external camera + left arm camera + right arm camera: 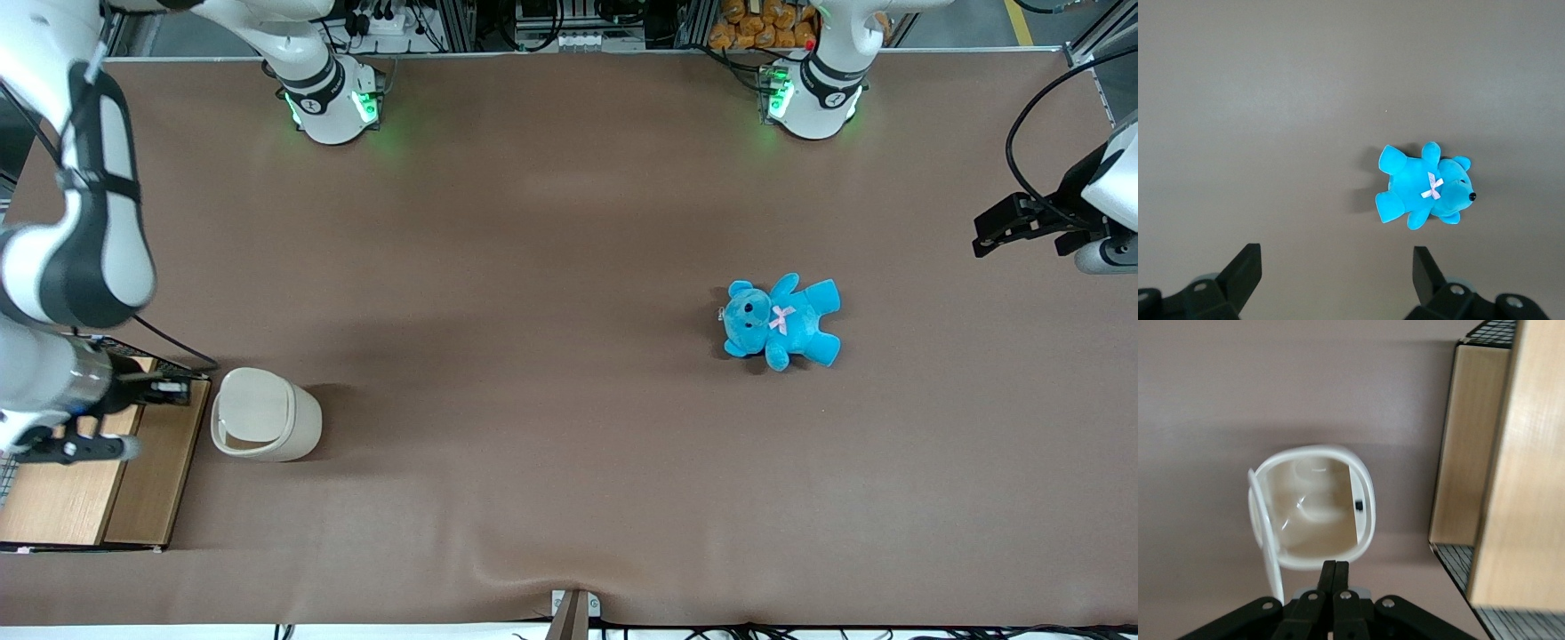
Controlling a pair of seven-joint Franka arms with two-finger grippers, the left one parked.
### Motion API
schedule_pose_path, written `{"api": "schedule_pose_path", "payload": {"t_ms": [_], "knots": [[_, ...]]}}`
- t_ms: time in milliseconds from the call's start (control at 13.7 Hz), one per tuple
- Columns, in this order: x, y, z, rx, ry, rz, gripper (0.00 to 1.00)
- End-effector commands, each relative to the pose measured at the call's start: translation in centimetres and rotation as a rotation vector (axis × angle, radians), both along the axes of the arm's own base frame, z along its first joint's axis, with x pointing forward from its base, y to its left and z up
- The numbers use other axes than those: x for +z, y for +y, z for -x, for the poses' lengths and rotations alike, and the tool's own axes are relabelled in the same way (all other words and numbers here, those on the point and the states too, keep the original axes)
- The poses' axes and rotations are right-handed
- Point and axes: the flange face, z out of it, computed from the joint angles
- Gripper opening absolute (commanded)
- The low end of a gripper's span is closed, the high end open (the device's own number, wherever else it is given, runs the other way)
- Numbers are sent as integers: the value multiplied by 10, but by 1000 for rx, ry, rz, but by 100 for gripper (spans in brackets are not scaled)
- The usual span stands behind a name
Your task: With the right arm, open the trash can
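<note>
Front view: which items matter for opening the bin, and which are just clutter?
Job:
- trash can, lid already swung up, inside showing
- gripper, fingers shut, beside the can

Lying about:
- blue teddy bear, toward the parked arm's end
- wooden box with wire mesh, beside the can

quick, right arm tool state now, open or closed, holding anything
Right arm tool: closed, holding nothing, beside the trash can, whose lid is already open.
</note>
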Motion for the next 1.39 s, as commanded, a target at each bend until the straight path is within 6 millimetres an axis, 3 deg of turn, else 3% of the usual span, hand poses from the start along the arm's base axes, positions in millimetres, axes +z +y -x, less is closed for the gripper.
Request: {"api": "schedule_pose_path", "payload": {"t_ms": [0, 73, 438, 729, 1094, 1312], "knots": [[51, -4, 29, 0, 22, 5, 64], [67, -8, 37, -16, 15, 2, 100], [145, -10, 80, -45, -3, 0, 100], [200, -2, 126, -72, -5, -15, 100], [224, -6, 179, -114, 4, -15, 100], [222, -5, 177, -130, 19, -2, 100]]}}
